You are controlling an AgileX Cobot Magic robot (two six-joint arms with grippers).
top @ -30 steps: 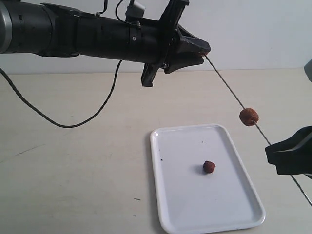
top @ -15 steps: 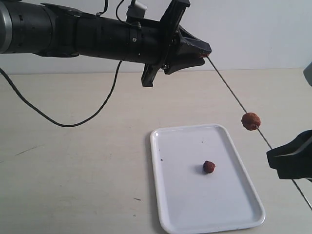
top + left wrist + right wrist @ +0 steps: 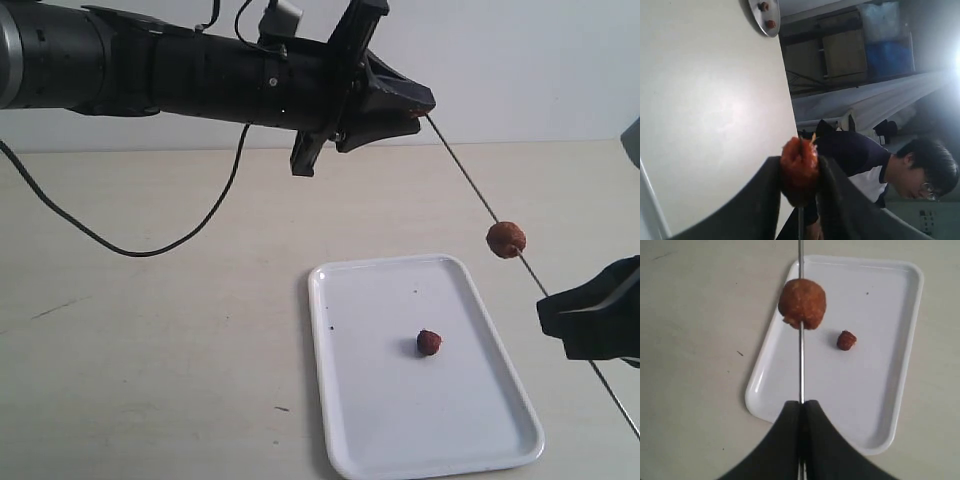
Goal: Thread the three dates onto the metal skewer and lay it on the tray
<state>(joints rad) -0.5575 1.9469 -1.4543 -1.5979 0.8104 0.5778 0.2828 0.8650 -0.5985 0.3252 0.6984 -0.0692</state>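
Nearest me, on the flat white rectangular tray, one small wrinkled reddish-brown date lies loose, not yet threaded. Just past the tray's right edge the black right gripper is pinched tight on the thin grey metal skewer, which slants up and away over the table. Partway along the rod a second, rounder brown date is already speared and hangs in the air. At the far, high end the black left gripper is clamped around a third reddish date, with the skewer's tip seemingly poking through it. So I judge one date is on, one is going on and one waits; laying the skewer down remains. No brand, label or writing is legible anywhere.
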